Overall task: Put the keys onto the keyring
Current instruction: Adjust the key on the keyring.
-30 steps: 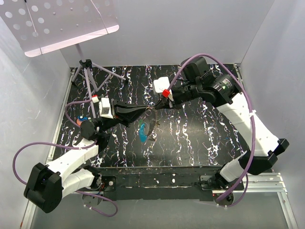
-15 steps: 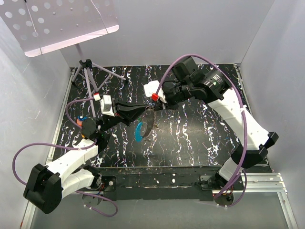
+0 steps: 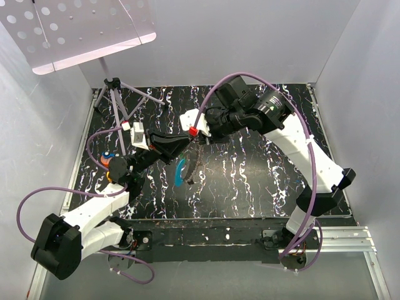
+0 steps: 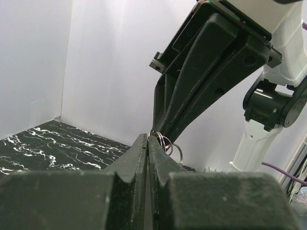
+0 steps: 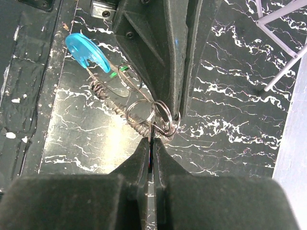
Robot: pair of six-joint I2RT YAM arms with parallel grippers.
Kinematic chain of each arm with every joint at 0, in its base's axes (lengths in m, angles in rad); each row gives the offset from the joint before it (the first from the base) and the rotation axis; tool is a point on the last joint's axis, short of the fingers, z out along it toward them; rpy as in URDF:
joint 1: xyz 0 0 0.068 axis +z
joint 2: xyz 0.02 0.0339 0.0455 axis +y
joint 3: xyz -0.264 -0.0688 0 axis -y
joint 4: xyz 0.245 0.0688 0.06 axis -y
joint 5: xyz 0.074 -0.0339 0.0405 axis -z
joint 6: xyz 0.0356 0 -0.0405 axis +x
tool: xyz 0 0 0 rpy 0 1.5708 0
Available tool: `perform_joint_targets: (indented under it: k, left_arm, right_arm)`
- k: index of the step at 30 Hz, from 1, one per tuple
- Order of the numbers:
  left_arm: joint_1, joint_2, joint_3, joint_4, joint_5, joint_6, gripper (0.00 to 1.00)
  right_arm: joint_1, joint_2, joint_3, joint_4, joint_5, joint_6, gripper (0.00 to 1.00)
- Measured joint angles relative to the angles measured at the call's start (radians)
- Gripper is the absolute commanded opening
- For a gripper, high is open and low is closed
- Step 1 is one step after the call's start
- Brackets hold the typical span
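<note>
My left gripper (image 3: 185, 143) and right gripper (image 3: 198, 140) meet tip to tip above the middle of the black marbled table (image 3: 250, 181). The keyring (image 5: 144, 112), a cluster of thin silvery loops, sits between the tips; it also shows in the left wrist view (image 4: 168, 143). The left jaws are shut on the keyring's edge. The right jaws are shut on a thin metal key that reaches up into the loops. A round blue tag (image 5: 88, 50) hangs from the loops, also visible from the top (image 3: 180, 172). A springy coiled cord and a green bit (image 5: 115, 73) hang beside it.
A small tripod stand (image 3: 115, 94) is at the back left, its legs also in the right wrist view (image 5: 283, 48). A perforated white panel (image 3: 75, 31) hangs over the back left corner. A small orange and blue thing (image 3: 109, 156) lies by the left arm. White walls enclose the table.
The right arm has swung left and both grippers, with the keyring and hanging tag, have shifted a little left together. Both grips stay shut.
</note>
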Motion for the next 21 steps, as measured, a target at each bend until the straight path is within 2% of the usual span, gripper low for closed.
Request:
perform_joint_targets:
  k: [6, 10, 11, 13, 16, 21]
  left_arm:
    - [0.000, 0.011, -0.031, 0.042, -0.038, -0.047, 0.00]
    - [0.000, 0.032, -0.050, 0.088, -0.063, -0.079, 0.00]
    - [0.000, 0.035, -0.050, 0.095, -0.064, -0.079, 0.00]
    - [0.001, 0.036, -0.051, 0.112, -0.059, -0.069, 0.00]
    - [0.002, 0.034, -0.051, 0.124, -0.031, -0.032, 0.00]
    - [0.007, 0.034, -0.051, 0.135, 0.057, 0.039, 0.00]
  right_arm:
    - [0.003, 0.019, 0.002, -0.002, 0.002, -0.011, 0.09]
    - [0.003, 0.025, 0.002, -0.006, -0.002, -0.003, 0.30]
    - [0.003, 0.026, 0.003, -0.013, -0.004, 0.002, 0.39]
    - [0.000, 0.029, 0.016, -0.032, -0.014, 0.019, 0.48]
    - [-0.021, 0.033, 0.070, -0.054, -0.057, 0.046, 0.52]
    - [-0.090, 0.013, 0.122, -0.052, -0.155, 0.091, 0.53]
